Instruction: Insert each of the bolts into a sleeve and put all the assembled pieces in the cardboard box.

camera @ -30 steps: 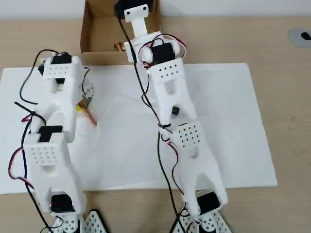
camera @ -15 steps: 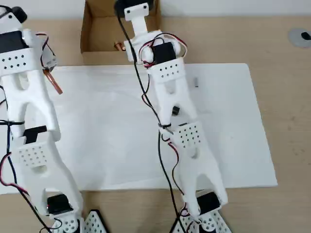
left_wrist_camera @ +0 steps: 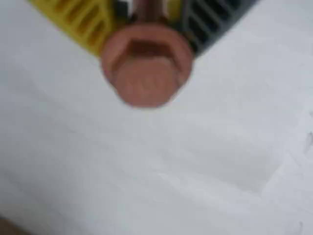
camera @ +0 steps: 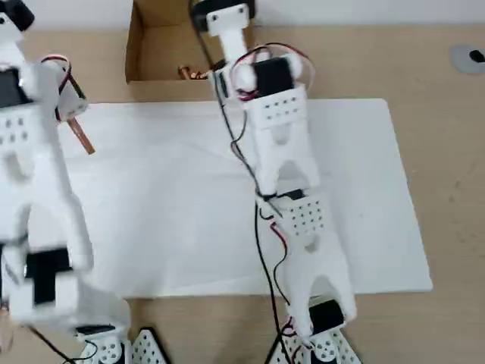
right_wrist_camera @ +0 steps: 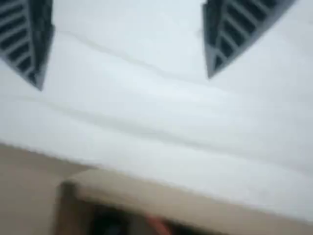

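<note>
A copper bolt (left_wrist_camera: 146, 68) shows head-on in the left wrist view, held between a yellow and a dark finger, so my left gripper (left_wrist_camera: 149, 44) is shut on it above the white sheet. From above, the copper piece (camera: 79, 135) hangs tilted over the sheet's far left corner. The cardboard box (camera: 148, 45) stands at the back, with another copper piece (camera: 189, 73) inside near its front wall. My right arm (camera: 276, 114) stretches to the box's right front corner. My right gripper (right_wrist_camera: 122, 81) is open over the sheet, just short of the box wall (right_wrist_camera: 146, 193).
The white sheet (camera: 189, 212) covers part of the wooden table. A grey round object (camera: 466, 57) lies at the far right edge. Both arm bases stand at the near edge.
The left arm has lifted the copper piece off the sheet's middle left and swung it out to the far left. The right arm has shifted slightly right.
</note>
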### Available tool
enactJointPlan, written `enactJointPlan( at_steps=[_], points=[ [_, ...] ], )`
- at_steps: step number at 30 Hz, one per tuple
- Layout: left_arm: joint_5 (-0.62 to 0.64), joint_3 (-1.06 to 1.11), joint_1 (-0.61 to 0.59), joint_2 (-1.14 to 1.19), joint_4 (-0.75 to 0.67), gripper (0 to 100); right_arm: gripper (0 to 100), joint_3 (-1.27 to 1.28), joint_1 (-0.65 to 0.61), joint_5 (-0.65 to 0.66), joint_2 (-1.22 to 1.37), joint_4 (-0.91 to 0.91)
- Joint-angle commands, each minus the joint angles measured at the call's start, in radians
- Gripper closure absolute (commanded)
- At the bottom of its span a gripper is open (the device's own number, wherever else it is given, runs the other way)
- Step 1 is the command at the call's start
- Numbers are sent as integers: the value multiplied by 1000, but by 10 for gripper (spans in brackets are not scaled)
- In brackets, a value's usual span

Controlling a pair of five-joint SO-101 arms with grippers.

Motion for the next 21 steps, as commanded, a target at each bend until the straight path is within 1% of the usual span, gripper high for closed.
enactJointPlan(
  at_steps=[1, 4, 9, 13, 16, 21],
  points=[
    [-11, 127, 26, -300, -21, 991, 745, 97, 10, 141, -170, 17],
    [-48, 308, 20, -460, -104, 991, 746, 302, -12, 236, -289, 17],
    [-87, 663, -26, -714, -284, 991, 746, 773, -58, 276, -578, 15],
    [-114, 899, -69, -949, -408, 991, 746, 1098, -58, 334, -765, 12],
    [-114, 1039, -74, -1138, -477, 991, 746, 1241, -12, 408, -828, 3],
    [-109, 1243, -72, -1454, -582, 992, 746, 1345, 47, 652, -805, -52]
  ],
)
